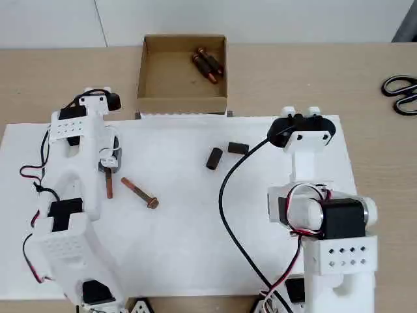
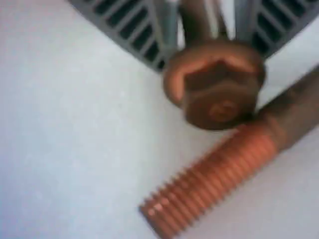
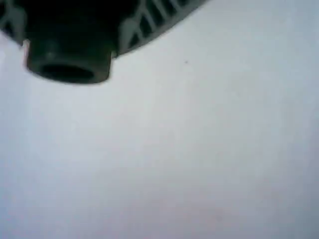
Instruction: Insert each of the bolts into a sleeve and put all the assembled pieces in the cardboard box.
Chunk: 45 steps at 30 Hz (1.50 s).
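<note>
My left gripper [image 1: 109, 168] is shut on a copper bolt [image 1: 109, 187] and holds it just over the white mat. In the left wrist view the bolt's hex head [image 2: 218, 87] sits between the ribbed fingers [image 2: 134, 35]. A second bolt [image 1: 139, 193] lies on the mat right beside it, its thread [image 2: 209, 184] close under the held head. Two black sleeves [image 1: 214, 158] [image 1: 238, 148] lie mid-mat. My right gripper [image 1: 301, 125] hangs over the mat's far right part, with a black sleeve [image 3: 67, 62] in its jaws. The cardboard box [image 1: 151, 68] holds two assembled pieces [image 1: 207, 64].
The white mat [image 1: 195, 241] covers most of the table. Scissors [image 1: 401, 93] lie at the far right on bare wood. A black cable [image 1: 228, 195] runs across the mat from the right arm. The box stands just past the mat's far edge.
</note>
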Available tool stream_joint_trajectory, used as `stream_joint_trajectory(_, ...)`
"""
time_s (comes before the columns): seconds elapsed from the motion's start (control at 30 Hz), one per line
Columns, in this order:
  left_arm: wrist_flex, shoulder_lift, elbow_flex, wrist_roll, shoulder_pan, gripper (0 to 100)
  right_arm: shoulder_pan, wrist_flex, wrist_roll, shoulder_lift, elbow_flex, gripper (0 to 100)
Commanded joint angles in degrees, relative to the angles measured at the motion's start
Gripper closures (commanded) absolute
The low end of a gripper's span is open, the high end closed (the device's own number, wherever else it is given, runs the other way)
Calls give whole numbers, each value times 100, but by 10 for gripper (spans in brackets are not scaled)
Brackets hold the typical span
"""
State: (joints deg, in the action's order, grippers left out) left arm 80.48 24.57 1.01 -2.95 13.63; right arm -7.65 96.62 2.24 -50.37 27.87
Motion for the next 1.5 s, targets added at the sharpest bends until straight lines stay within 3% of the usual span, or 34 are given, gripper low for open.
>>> stream_joint_trajectory(0.0,-167,114,163,-9,0,995,66,-22,-53,-110,-26,995)
stream_joint_trajectory(0.23,-114,-70,163,-9,-79,994,57,-4,-264,-154,-185,995)
stream_joint_trajectory(0.4,334,-774,163,202,-527,994,66,22,-281,-163,-413,995)
stream_joint_trajectory(0.6,1257,-2101,163,589,-967,994,75,22,-308,-541,-958,995)
stream_joint_trajectory(0.97,1116,-5248,-242,404,-1090,994,66,-101,-677,-2677,-580,996)
stream_joint_trajectory(1.1,387,-6602,-1209,404,-1090,994,66,-119,-809,-3521,123,996)
stream_joint_trajectory(1.23,-264,-8281,-2993,431,-1222,994,66,-541,-1310,-4374,985,996)
stream_joint_trajectory(1.47,-1644,-12431,-6202,686,-1565,994,31,-1543,-1793,-5358,2690,996)
